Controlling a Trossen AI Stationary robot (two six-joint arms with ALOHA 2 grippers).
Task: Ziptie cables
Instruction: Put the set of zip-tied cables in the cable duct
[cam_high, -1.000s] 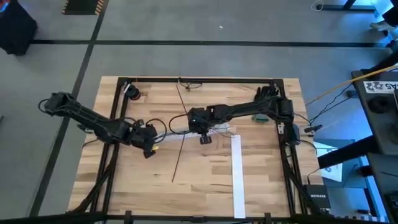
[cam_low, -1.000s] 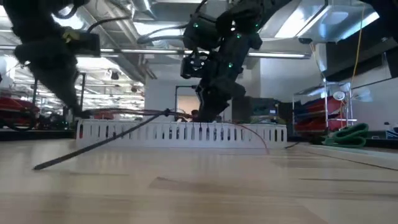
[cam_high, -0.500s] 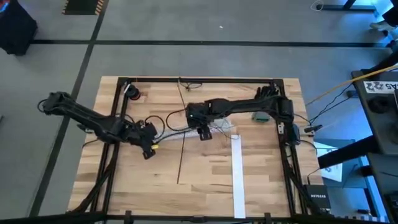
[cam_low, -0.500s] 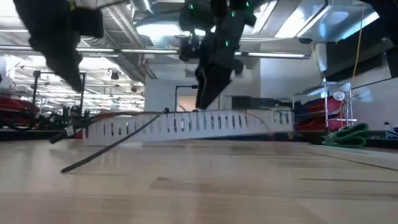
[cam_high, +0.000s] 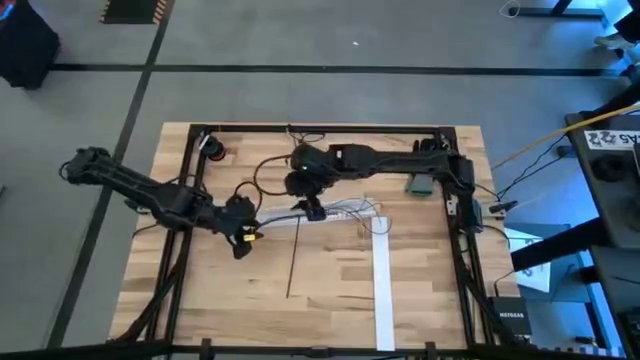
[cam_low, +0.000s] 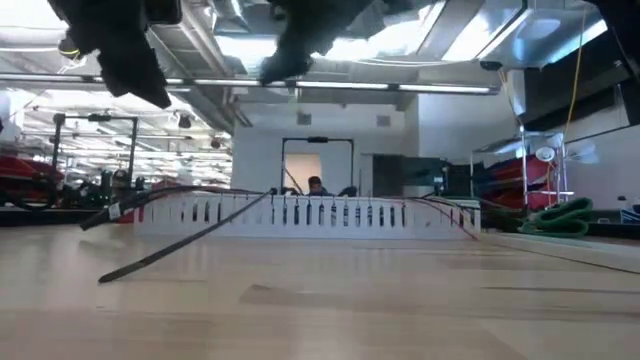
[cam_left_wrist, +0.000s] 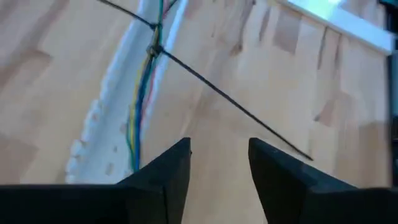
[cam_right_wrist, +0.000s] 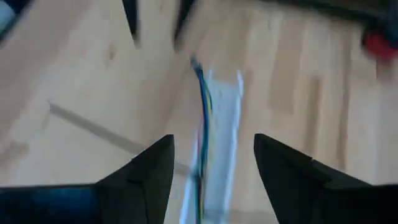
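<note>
Because the thin bundle of blue, yellow and greenish cables (cam_left_wrist: 140, 106) lies along the slotted white plastic cable duct (cam_left_wrist: 109, 124), it stays gathered in one straight run, which suits cinching. A thin black zip tie (cam_left_wrist: 217, 93) already crosses the bundle, apparently looped around it at a small knot-like head, with its long tail slanting away over the pale wooden table (cam_left_wrist: 56, 81). Ahead of the left gripper (cam_left_wrist: 219, 165), whose two dark fingers stand parted and hold nothing, the wires run off beyond the fingertip on one side and the tie's tail ends beyond the other. Held above the table, the right gripper (cam_right_wrist: 213, 163) also has its fingers spread and empty, the duct and wires directly between and beyond them (blurred, so finer detail is lost). Judging by this, both arms have let go so the tie rests unaided; whether it is fully tightened I cannot tell.
</note>
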